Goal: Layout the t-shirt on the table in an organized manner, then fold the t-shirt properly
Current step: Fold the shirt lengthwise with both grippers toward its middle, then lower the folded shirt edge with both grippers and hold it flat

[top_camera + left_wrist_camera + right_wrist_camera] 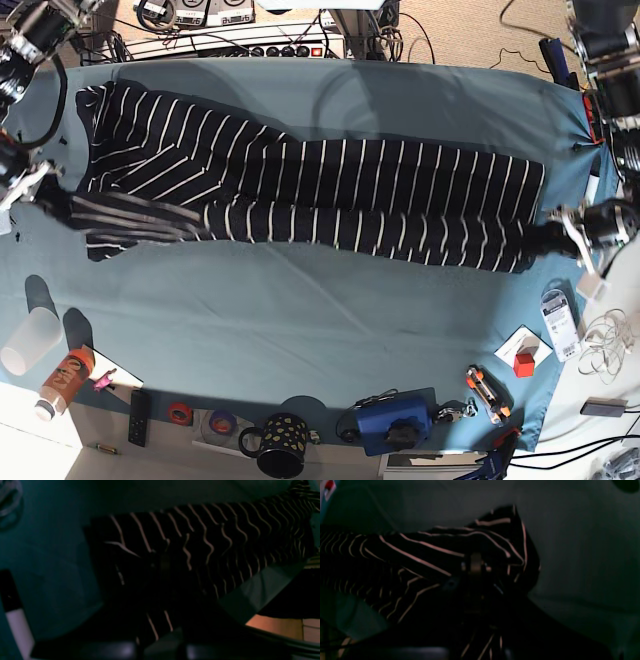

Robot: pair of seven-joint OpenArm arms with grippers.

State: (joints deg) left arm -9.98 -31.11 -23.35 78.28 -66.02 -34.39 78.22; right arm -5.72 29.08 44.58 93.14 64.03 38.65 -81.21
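The t-shirt, dark with thin white stripes, lies stretched in a long folded band across the far half of the teal table. My right gripper is at the band's left end in the base view, shut on bunched fabric. In its wrist view the jaws are buried in striped folds. My left gripper is shut on the band's right end near the table's right edge. Its wrist view shows the striped cloth running away from dark, barely visible jaws.
Along the near edge stand a clear cup, an orange bottle, a remote, tape rolls, a dotted black mug and a blue device. A red cube and a white tag sit near the right edge.
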